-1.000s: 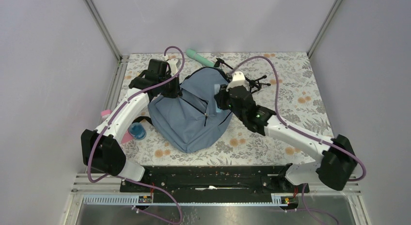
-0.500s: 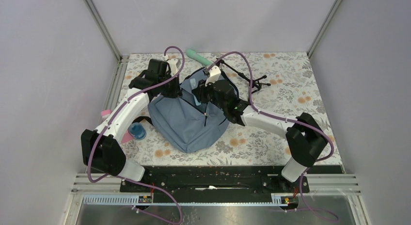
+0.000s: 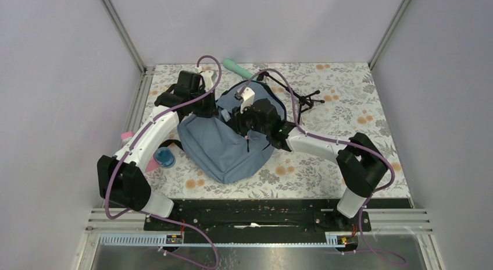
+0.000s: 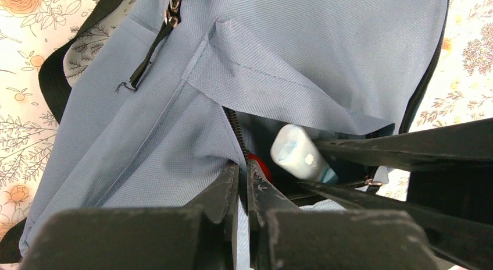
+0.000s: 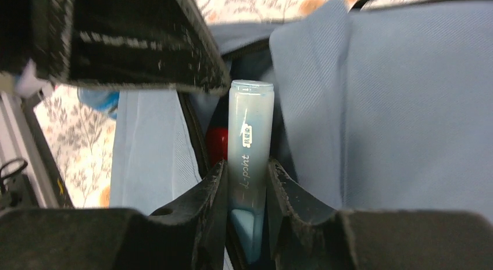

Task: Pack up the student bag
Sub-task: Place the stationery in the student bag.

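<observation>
My left fingers [image 4: 224,191] pinching the student bag [image 3: 227,145] open, my right fingers [image 5: 206,194] grip a pale tube [image 5: 250,136] at its mouth; mint stick [image 3: 237,68] and blue cup [image 3: 165,157] lie outside, unpacked

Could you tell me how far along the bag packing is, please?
Done: a red item sits inside the student bag. In hand: the left hand pinches the opening's edge; the right hand holds a pale blue tube at the opening. Left: the mint-green item, black object, blue round item and pink piece lie outside.
</observation>
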`<state>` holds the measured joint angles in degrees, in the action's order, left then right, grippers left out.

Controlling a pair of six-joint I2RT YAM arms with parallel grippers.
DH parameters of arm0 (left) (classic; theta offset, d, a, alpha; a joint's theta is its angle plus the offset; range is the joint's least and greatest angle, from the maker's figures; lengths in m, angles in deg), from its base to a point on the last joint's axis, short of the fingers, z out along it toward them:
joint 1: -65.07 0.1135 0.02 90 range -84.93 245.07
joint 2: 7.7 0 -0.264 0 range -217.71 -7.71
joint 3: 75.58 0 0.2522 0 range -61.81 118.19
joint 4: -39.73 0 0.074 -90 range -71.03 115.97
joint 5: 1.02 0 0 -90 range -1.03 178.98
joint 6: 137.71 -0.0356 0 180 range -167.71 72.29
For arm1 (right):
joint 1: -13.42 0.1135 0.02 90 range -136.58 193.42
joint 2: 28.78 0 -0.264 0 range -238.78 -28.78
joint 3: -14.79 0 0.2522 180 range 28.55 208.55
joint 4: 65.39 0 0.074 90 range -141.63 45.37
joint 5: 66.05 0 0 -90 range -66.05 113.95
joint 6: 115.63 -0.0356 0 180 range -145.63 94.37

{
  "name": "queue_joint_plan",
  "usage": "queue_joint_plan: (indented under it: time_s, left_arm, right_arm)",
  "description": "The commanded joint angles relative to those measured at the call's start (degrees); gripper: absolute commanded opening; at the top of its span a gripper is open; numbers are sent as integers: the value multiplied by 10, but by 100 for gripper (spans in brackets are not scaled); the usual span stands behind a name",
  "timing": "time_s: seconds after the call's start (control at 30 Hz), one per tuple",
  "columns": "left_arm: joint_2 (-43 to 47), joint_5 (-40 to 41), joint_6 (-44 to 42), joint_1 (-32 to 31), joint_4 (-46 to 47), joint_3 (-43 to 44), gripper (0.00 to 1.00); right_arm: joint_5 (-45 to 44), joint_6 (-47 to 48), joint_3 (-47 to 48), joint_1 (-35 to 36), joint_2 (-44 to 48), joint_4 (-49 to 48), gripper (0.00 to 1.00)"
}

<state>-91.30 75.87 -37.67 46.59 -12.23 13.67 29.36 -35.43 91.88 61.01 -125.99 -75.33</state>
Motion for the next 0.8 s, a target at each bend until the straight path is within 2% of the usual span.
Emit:
queue_joint_plan:
  time_s: [0.0,0.23,0.27,0.4,0.47,0.63,0.77]
  left_arm:
    - [34,-10,-9,-1,18,10,0]
    - [32,-9,-10,0,17,10,0]
    - [32,-9,-10,0,17,10,0]
    - [33,-8,-11,0,17,9,0]
    - [34,-8,-12,1,17,9,0]
    - [34,-8,-13,2,17,9,0]
    - [35,-8,-13,2,17,9,0]
  right_arm:
    - [76,28,35,3,-16,70,0]
    - [101,3,54,2,-33,98,1]
    - [102,0,62,2,-37,107,6]
    - [110,-1,77,2,-42,119,39]
    - [110,-2,78,1,-39,119,49]
    - [110,-6,71,-1,-25,113,62]
    - [111,-14,56,-5,-5,106,63]
